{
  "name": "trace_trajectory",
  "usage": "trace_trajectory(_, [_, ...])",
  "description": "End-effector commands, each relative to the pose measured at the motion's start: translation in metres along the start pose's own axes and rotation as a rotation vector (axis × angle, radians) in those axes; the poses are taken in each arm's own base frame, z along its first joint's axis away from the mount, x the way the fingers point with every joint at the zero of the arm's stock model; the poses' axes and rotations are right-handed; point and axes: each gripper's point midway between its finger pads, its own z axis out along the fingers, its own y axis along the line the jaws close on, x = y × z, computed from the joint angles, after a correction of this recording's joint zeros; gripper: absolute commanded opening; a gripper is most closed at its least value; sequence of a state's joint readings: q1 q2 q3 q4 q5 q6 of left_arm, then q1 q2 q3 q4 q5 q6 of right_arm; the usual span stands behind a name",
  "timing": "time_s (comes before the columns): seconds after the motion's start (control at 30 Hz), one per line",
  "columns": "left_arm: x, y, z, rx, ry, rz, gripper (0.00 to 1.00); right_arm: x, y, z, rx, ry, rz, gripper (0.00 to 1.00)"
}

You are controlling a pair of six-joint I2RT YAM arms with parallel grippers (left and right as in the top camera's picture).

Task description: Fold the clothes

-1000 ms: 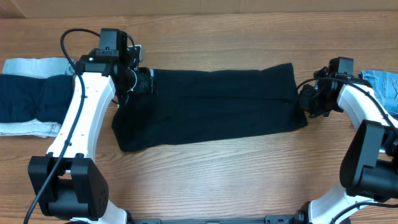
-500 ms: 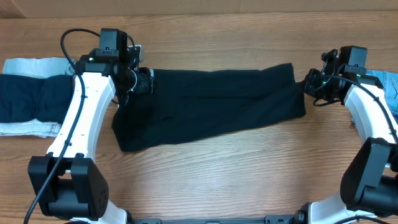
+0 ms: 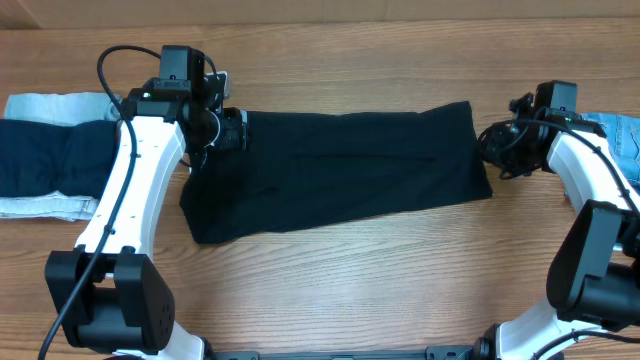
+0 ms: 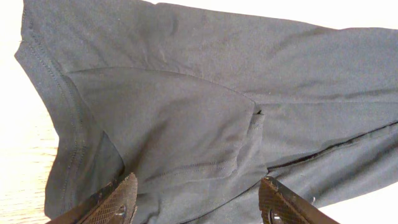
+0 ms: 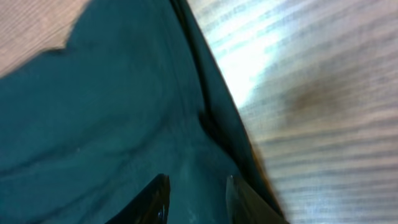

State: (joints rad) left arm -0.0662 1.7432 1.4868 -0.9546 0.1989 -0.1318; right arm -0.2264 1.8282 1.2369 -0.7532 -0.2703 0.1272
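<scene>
- The black garment (image 3: 340, 165) lies spread flat as a long band across the middle of the table (image 3: 380, 280). Each end reaches one arm, so both can work it at once.
- The left gripper (image 3: 232, 130) sits over the band's left end, jaws wide. Its fingers (image 4: 118, 202) straddle a loose flap and grip nothing, seemingly lined up to take that layer.
- The right gripper (image 3: 497, 150) hovers at the right edge, jaws narrowly apart. Its wrist view is blurred, but no cloth seems pinched between its fingers (image 5: 155, 199).
- A navy garment (image 3: 45, 155) rests on pale denim (image 3: 50, 207) far left, likely a finished pile.
- Blue denim (image 3: 615, 135) lies far right, probably waiting its turn.
</scene>
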Motion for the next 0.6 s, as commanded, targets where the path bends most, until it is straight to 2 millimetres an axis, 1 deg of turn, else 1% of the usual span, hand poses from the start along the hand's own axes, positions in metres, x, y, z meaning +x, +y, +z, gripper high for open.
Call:
trace_trajectory(0.0, [0.001,-0.006,-0.003,0.016,-0.004,-0.007,0.66,0.011,-0.001,-0.005,0.017,0.054,0.010,0.32])
trace_trajectory(0.03, [0.001,-0.006,-0.003,0.015,-0.005,-0.006,0.66,0.017,-0.002,-0.004,0.022,0.074,0.021,0.29])
trace_trajectory(0.07, [0.001,-0.006,-0.003,0.016,-0.007,-0.006,0.66,0.024,-0.005,-0.001,0.025,0.093,0.030,0.29])
trace_trajectory(0.1, [0.000,-0.006,-0.003,0.016,-0.008,-0.005,0.66,0.028,-0.006,0.001,0.027,0.100,0.032,0.26])
trace_trajectory(0.17, [-0.001,-0.006,-0.003,0.017,-0.012,-0.005,0.65,0.035,-0.010,0.011,0.028,0.099,0.063,0.25])
trace_trajectory(0.23, [-0.001,-0.007,0.001,0.018,-0.016,0.021,0.40,0.040,-0.015,0.022,0.027,0.084,0.112,0.25])
trace_trajectory(0.27, [0.004,-0.007,0.009,0.016,0.002,0.068,0.29,0.044,-0.016,0.025,0.027,0.087,0.123,0.24])
trace_trajectory(0.3, [0.012,-0.005,0.017,0.008,0.028,0.082,0.22,0.048,-0.018,0.028,0.028,0.093,0.138,0.24])
trace_trajectory(0.33, [0.024,-0.002,0.030,0.007,0.069,0.076,0.20,0.052,-0.019,0.029,0.030,0.101,0.141,0.23])
trace_trajectory(0.37, [0.041,-0.002,0.049,0.031,0.122,0.057,0.19,0.056,-0.021,0.032,0.034,0.107,0.143,0.23])
trace_trajectory(0.4, [0.054,-0.001,0.065,0.056,0.160,0.047,0.19,0.056,-0.021,0.032,0.034,0.104,0.142,0.23])
trace_trajectory(0.43, [0.063,0.000,0.078,0.070,0.182,0.041,0.19,0.055,-0.021,0.033,0.034,0.100,0.141,0.22])
trace_trajectory(0.5, [0.077,0.002,0.103,0.094,0.218,0.030,0.16,0.055,-0.026,0.033,0.059,0.096,0.141,0.21])
trace_trajectory(0.57, [0.080,0.007,0.120,0.089,0.232,0.028,0.15,0.060,-0.033,0.031,0.104,0.110,0.144,0.20])
